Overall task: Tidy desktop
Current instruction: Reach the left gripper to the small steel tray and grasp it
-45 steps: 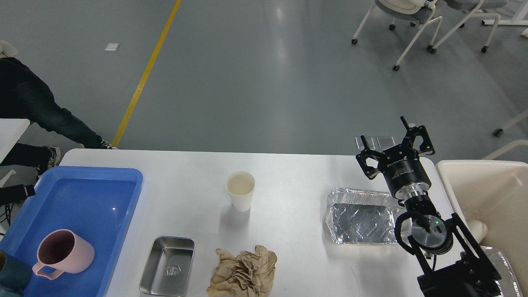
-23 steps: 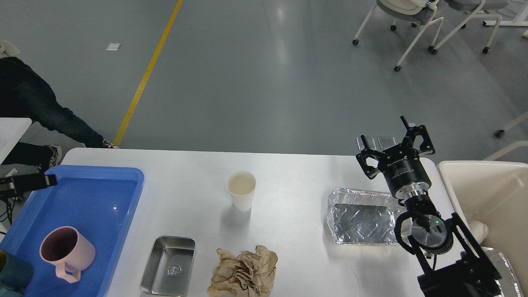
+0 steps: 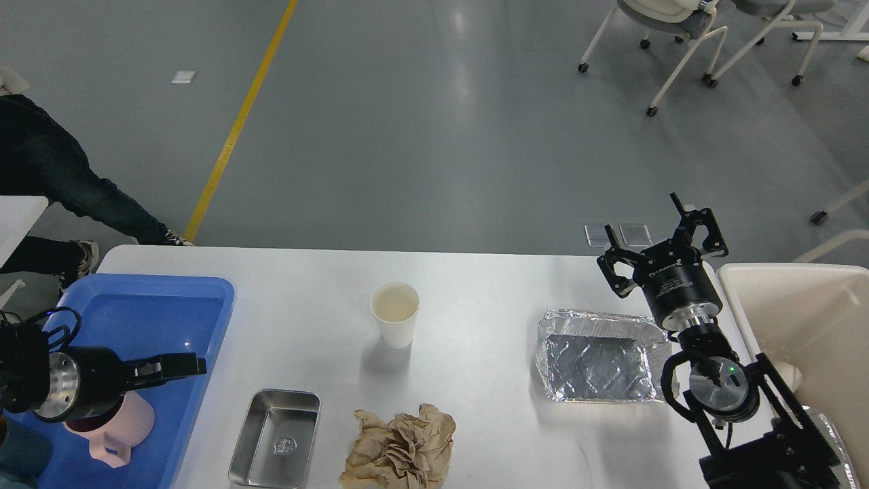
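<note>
Desktop (image 3: 475, 285) spread below us. We counted one paper cup (image 3: 394, 314), one steel tin (image 3: 275, 439), one crumpled paper (image 3: 399, 446), two foil trays (image 3: 601, 356). Our right gripper (image 3: 662, 239) hung spread, empty, at the far right edge; our left gripper (image 3: 173, 367), over the blue tray (image 3: 204, 299), we couldn't judge.

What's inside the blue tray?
A pink mug sits inside the blue tray. The left gripper covers part of it, so its inside is hidden.
</note>
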### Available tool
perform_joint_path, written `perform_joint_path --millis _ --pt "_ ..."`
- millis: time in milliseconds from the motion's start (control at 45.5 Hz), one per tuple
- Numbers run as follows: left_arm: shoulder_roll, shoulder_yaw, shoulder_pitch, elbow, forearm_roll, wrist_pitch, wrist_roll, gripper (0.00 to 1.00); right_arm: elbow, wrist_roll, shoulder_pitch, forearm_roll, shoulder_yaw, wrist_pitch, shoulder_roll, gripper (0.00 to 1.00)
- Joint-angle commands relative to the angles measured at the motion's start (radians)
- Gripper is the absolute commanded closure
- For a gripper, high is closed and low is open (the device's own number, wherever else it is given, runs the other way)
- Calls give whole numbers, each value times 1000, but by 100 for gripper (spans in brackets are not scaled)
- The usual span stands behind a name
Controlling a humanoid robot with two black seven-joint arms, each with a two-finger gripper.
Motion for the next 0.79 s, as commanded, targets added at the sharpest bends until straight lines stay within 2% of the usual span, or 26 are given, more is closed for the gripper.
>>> perform_joint_path --millis 0,286,484,594,726,770 --pt "-54 8 12 57 0 2 0 16 0 0 0 -1 0 0 -4 0" --pt "-195 16 49 90 110 12 -2 16 -1 0 1 0 2 0 -6 0" --pt "-273 16 107 103 317 34 -2 25 0 0 0 0 11 0 -17 0" --pt "-301 19 115 137 367 32 0 41 0 0 0 0 14 0 -17 0" --pt "-324 25 121 174 368 32 0 70 0 0 0 0 14 0 -17 0" --pt "-333 30 122 188 373 32 0 75 0 0 0 0 14 0 -17 0"
